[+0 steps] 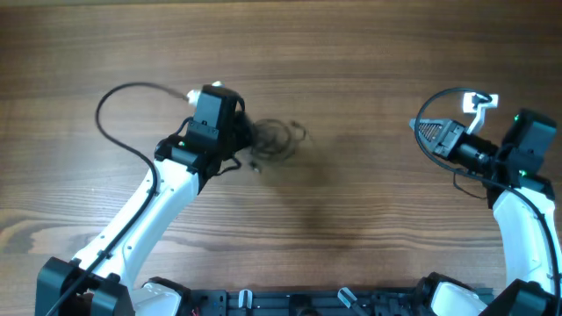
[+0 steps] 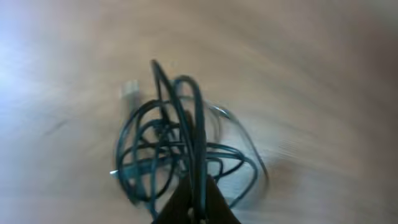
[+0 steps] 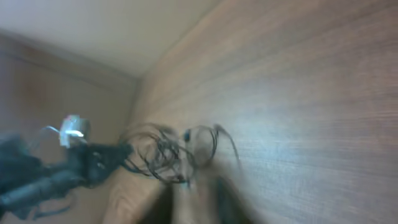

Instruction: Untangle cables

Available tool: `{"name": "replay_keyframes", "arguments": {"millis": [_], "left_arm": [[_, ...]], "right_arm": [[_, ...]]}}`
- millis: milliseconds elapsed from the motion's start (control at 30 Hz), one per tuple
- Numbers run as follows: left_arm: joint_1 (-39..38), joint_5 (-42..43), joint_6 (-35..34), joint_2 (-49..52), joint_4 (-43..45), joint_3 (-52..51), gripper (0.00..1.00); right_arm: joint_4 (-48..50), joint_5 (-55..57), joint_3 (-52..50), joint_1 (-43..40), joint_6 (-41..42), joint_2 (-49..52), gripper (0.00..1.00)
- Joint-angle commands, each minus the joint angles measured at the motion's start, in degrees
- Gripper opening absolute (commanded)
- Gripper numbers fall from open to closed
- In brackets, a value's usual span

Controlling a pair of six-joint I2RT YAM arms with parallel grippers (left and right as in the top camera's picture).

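Note:
The cables (image 1: 277, 140) are a small knot of thin black cords just right of my left arm, near the table's middle. My left gripper (image 1: 248, 137) is shut on a few strands at the knot's left side. In the left wrist view the knot (image 2: 177, 146) hangs in loops in front of the closed fingers (image 2: 196, 202), and a small pale plug (image 2: 130, 91) sticks out at its upper left. My right gripper (image 1: 418, 126) is far to the right, apart from the knot. In the blurred right wrist view its fingers (image 3: 196, 205) show a gap and hold nothing, with the knot (image 3: 171, 152) ahead.
A thicker black arm cable (image 1: 112, 98) loops over the table left of the left wrist. Another arm cable (image 1: 439, 96) arcs over the right wrist. The arm bases stand along the near edge (image 1: 281, 303). The bare wooden table (image 1: 369, 202) lies between the arms.

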Motion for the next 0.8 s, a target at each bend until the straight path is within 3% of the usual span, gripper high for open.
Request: {"name": "replay_keyframes", "arguments": {"millis": [0, 133, 267, 367, 433, 633, 767], "left_arm": [[-2.1, 23.7, 18.9, -0.1, 8.9, 0.4, 0.04], [-5.0, 30.6, 26.8, -0.1, 11.6, 0.4, 0.04], [-6.7, 30.6, 27.5, -0.1, 11.9, 0.4, 0.04], [-6.7, 30.7, 27.4, -0.1, 11.8, 0.4, 0.04], [-6.8, 30.7, 27.2, -0.1, 11.9, 0.4, 0.04], [-8.4, 30.6, 27.2, -0.1, 11.9, 0.4, 0.08], [-9.0, 30.7, 23.7, -0.1, 13.9, 0.4, 0.04]], "right_arm": [[-2.6, 1.1, 0.5, 3.1, -7.4, -0.9, 0.46], [-3.1, 0.9, 0.5, 10.4, -9.7, -0.9, 0.50], [-1.0, 2.2, 0.5, 18.8, -11.5, -0.9, 0.52], [-1.2, 15.4, 0.5, 24.8, -10.9, -0.9, 0.51], [-1.2, 18.5, 0.5, 27.4, -11.1, -0.9, 0.52], [-0.6, 18.1, 0.5, 33.4, -11.1, -0.8, 0.40], [0.0, 21.0, 0.5, 36.0, -10.9, 0.9, 0.31]]}}
